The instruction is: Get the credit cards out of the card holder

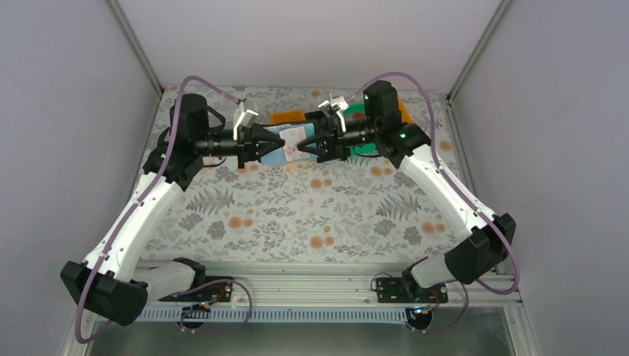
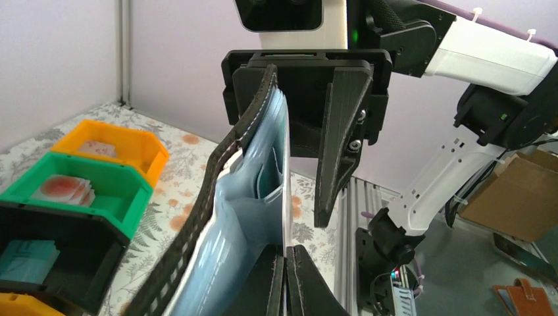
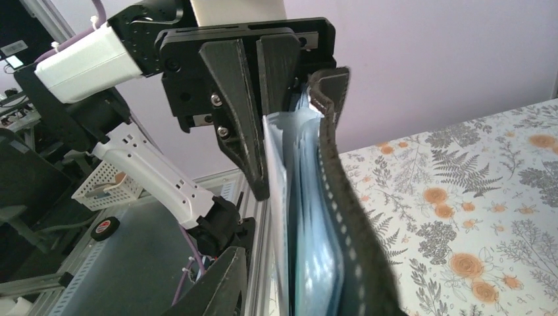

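Table [image 1: 297, 215] floral, under both arms | left gripper [image 2: 285, 263] fingers pinched together on credit card [image 3: 275, 171] edge | card holder [image 2: 243, 217] aloft between both grippers, card tucked inside | right gripper [image 1: 310, 146] fingers apart, straddling holder | orange bin [image 1: 284, 116] beyond

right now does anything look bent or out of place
Yes: the card holder, held on edge in the air, is bowed, its black cover curving away from the pale inner layers. The left gripper pinches one end; the right gripper stands open around the other.
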`<state>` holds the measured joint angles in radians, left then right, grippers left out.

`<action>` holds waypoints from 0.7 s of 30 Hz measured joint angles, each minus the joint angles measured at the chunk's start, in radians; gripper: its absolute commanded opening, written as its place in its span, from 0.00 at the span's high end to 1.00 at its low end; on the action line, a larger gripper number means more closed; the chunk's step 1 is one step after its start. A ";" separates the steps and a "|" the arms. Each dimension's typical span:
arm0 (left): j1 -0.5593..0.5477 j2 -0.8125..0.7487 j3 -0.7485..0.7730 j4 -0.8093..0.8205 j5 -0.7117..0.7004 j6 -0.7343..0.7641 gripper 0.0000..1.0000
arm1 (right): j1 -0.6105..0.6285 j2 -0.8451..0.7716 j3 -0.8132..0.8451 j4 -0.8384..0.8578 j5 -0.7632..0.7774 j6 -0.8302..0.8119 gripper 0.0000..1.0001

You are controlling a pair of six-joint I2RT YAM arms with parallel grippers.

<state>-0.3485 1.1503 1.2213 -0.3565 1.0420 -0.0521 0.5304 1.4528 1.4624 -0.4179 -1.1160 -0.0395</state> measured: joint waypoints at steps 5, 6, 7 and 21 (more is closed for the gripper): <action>0.010 -0.004 0.000 -0.018 0.010 0.020 0.98 | -0.027 -0.008 -0.006 -0.038 -0.048 -0.039 0.72; 0.013 -0.005 0.000 -0.024 0.010 0.026 0.98 | -0.031 -0.008 -0.008 -0.044 -0.054 -0.044 0.73; 0.016 -0.006 0.000 -0.027 0.012 0.033 0.97 | -0.037 -0.010 -0.011 -0.051 -0.063 -0.052 0.74; 0.026 -0.008 0.000 -0.065 0.045 0.074 0.98 | -0.060 -0.016 -0.020 -0.098 -0.093 -0.089 0.96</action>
<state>-0.3225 1.1423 1.2213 -0.4217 1.0874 0.0223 0.4709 1.4368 1.4425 -0.5156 -1.2087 -0.1284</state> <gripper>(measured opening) 0.027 0.086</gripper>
